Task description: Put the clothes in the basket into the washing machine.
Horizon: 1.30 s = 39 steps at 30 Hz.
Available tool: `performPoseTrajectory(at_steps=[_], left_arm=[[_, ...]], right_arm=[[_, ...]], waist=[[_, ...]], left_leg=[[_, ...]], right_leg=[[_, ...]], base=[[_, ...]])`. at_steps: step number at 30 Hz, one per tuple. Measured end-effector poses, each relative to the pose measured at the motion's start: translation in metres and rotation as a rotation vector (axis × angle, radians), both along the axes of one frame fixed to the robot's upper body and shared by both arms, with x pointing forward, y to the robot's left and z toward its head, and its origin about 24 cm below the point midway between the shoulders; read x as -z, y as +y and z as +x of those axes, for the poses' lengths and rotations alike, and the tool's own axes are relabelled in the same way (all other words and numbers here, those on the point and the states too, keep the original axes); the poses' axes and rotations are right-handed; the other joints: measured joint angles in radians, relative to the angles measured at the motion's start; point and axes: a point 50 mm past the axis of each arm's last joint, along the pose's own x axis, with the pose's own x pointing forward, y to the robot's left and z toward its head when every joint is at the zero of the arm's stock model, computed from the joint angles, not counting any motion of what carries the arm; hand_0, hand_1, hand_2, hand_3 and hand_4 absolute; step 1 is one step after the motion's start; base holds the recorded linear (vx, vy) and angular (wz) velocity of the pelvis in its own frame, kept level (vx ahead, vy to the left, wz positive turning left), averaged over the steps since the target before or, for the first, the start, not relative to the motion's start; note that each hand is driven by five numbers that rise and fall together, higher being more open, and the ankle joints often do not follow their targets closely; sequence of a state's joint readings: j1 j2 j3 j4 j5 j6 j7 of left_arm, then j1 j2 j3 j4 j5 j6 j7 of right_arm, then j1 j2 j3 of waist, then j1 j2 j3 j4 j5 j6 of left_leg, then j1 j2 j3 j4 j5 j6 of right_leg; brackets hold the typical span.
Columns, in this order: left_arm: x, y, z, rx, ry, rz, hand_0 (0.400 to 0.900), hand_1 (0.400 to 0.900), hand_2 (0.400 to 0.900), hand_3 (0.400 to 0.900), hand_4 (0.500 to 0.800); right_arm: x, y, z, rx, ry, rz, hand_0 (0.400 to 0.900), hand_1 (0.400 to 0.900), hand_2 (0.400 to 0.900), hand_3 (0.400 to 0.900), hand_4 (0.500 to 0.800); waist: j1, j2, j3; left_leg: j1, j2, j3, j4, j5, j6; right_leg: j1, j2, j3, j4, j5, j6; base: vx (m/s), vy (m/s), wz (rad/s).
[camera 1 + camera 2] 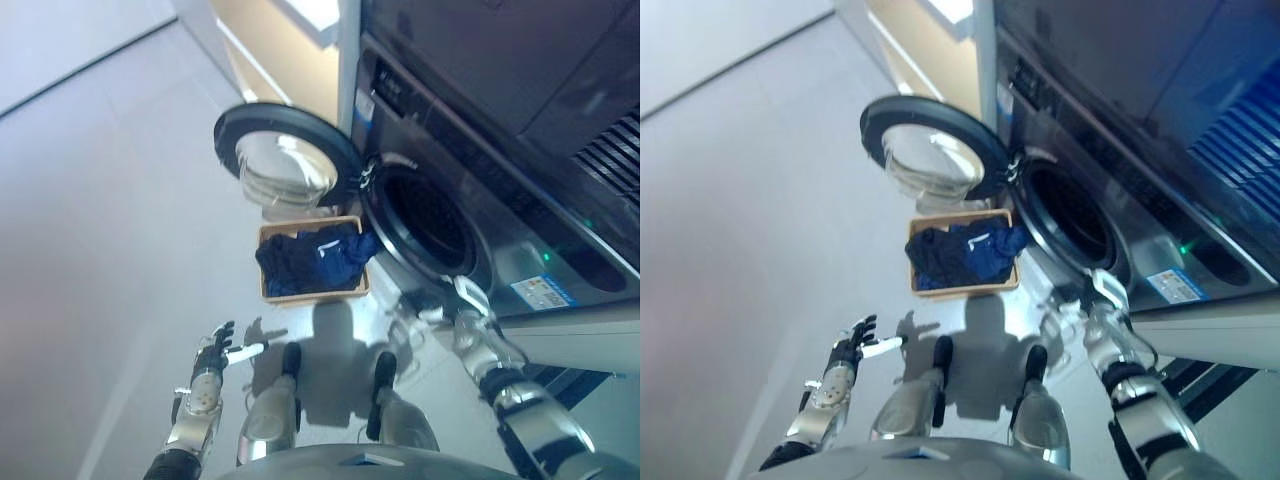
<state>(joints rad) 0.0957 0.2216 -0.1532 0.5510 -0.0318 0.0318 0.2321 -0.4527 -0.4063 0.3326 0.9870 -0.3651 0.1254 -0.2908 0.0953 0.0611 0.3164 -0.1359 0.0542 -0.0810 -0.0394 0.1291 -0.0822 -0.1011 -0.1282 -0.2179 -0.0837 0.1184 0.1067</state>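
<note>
A tan basket (313, 293) stands on the floor in front of the washing machine (480, 170). Dark blue clothes (315, 260) fill it and spill over its right rim toward the drum. The machine's round door (285, 155) is swung open to the left and the dark drum opening (428, 218) shows. My left hand (215, 348) is low at the left, fingers spread, open and empty, well short of the basket. My right hand (470, 300) is raised near the machine's front below the drum opening; its fingers are not clear.
Pale floor stretches to the left of the basket and the open door. A light cabinet (285, 45) stands beyond the machine. The machine's front panel runs along the right side.
</note>
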Motion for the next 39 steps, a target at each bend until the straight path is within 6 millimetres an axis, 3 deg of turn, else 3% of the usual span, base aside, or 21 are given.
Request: performPoseTrajectory(at_steps=[4, 8, 12, 14, 18, 20, 21, 23, 24, 33, 39], left_arm=[[-0.004, -0.002, 0.006, 0.006, -0.031, -0.015, 0.9, 0.9, 0.9, 0.9, 0.8], [-0.011, -0.001, 0.015, 0.017, -0.066, -0.016, 0.9, 0.9, 0.9, 0.9, 0.8], [-0.023, -0.01, 0.03, 0.059, -0.126, -0.011, 0.9, 0.9, 0.9, 0.9, 0.8], [-0.031, -0.018, 0.039, 0.113, -0.18, -0.008, 0.9, 0.9, 0.9, 0.9, 0.8], [-0.045, -0.035, 0.054, 0.201, -0.26, 0.0, 0.9, 0.9, 0.9, 0.9, 0.8], [-0.047, -0.039, 0.055, 0.225, -0.271, -0.001, 0.9, 0.9, 0.9, 0.9, 0.8], [-0.046, -0.041, 0.055, 0.233, -0.271, -0.001, 0.9, 0.9, 0.9, 0.9, 0.8], [-0.047, -0.043, 0.054, 0.254, -0.27, 0.005, 0.9, 0.9, 0.9, 0.9, 0.8], [-0.048, -0.043, 0.054, 0.259, -0.278, 0.006, 0.9, 0.9, 0.9, 0.9, 0.8], [-0.062, -0.05, 0.061, 0.279, -0.343, -0.008, 0.9, 0.9, 0.9, 0.9, 0.8], [-0.071, -0.057, 0.065, 0.313, -0.381, -0.008, 0.9, 0.9, 0.9, 0.9, 0.8]], right_arm=[[-0.026, 0.016, 0.03, -0.04, -0.079, -0.006, 0.9, 0.9, 0.9, 0.9, 0.8], [-0.041, 0.03, 0.047, -0.068, -0.125, 0.01, 0.9, 0.9, 0.9, 0.9, 0.8], [-0.068, 0.028, 0.063, -0.145, -0.18, -0.158, 0.9, 0.9, 0.9, 0.9, 0.8], [-0.081, 0.014, 0.066, -0.213, -0.206, -0.409, 0.9, 0.9, 0.9, 0.9, 0.8], [-0.115, -0.023, 0.073, -0.191, -0.217, -0.764, 0.9, 0.9, 0.9, 0.9, 0.8], [-0.126, -0.033, 0.074, -0.177, -0.213, -0.854, 0.82, 0.82, 0.82, 0.82, 0.752], [-0.128, -0.036, 0.074, -0.173, -0.211, -0.886, 0.806, 0.806, 0.806, 0.806, 0.744], [-0.132, -0.037, 0.075, -0.169, -0.223, -0.922, 0.814, 0.814, 0.814, 0.814, 0.748], [-0.139, -0.035, 0.078, -0.163, -0.251, -0.935, 0.9, 0.9, 0.9, 0.9, 0.8], [-0.185, -0.026, 0.095, -0.116, -0.412, -0.959, 0.9, 0.9, 0.9, 0.9, 0.8], [-0.21, -0.034, 0.096, -0.062, -0.47, -0.989, 0.9, 0.9, 0.9, 0.9, 0.8]], waist=[[0.038, 0.002, 0.045], [0.054, 0.003, 0.096], [0.07, 0.006, 0.156], [0.088, 0.015, 0.171], [0.114, 0.038, 0.205], [0.12, 0.045, 0.212], [0.122, 0.047, 0.213], [0.126, 0.048, 0.214], [0.125, 0.049, 0.214], [0.15, 0.064, 0.22], [0.157, 0.068, 0.221]], left_leg=[[-0.031, -0.004, -0.02, 0.002, 0.002, 0.0], [-0.066, -0.007, -0.042, 0.013, 0.003, 0.0], [-0.118, -0.028, -0.049, 0.039, 0.007, 0.009], [-0.171, -0.044, -0.059, 0.062, 0.011, 0.015], [-0.275, -0.075, -0.078, 0.108, 0.021, 0.029], [-0.316, -0.092, -0.088, 0.128, 0.025, 0.033], [-0.328, -0.1, -0.091, 0.136, 0.026, 0.035], [-0.356, -0.116, -0.099, 0.149, 0.028, 0.038], [-0.38, -0.122, -0.101, 0.159, 0.029, 0.04], [-0.508, -0.153, -0.106, 0.191, 0.046, 0.047], [-0.549, -0.17, -0.111, 0.194, 0.055, 0.052]], right_leg=[[-0.018, -0.002, -0.02, 0.001, 0.0, -0.001], [-0.051, -0.014, -0.041, 0.036, -0.013, 0.003], [-0.123, -0.042, -0.041, 0.114, -0.038, 0.012], [-0.184, -0.064, -0.043, 0.173, -0.058, 0.016], [-0.298, -0.102, -0.049, 0.265, -0.081, 0.021], [-0.344, -0.123, -0.052, 0.314, -0.096, 0.024], [-0.359, -0.135, -0.054, 0.335, -0.105, 0.026], [-0.397, -0.154, -0.055, 0.38, -0.119, 0.03], [-0.425, -0.164, -0.054, 0.402, -0.126, 0.03], [-0.567, -0.201, -0.04, 0.474, -0.135, 0.026], [-0.619, -0.222, -0.039, 0.507, -0.142, 0.032]], base=[[-0.03, 0.028, 0.13], [-0.07, 0.047, 0.09], [-0.07, 0.033, 0.13], [-0.08, 0.011, 0.26], [-0.06, 0.02, 0.23], [-0.03, 0.044, 0.15], [-0.02, 0.058, 0.13], [-0.01, 0.044, 0.05], [0.0, 0.0, 0.0], [0.01, 0.03, 0.07], [0.03, 0.025, 0.05]])
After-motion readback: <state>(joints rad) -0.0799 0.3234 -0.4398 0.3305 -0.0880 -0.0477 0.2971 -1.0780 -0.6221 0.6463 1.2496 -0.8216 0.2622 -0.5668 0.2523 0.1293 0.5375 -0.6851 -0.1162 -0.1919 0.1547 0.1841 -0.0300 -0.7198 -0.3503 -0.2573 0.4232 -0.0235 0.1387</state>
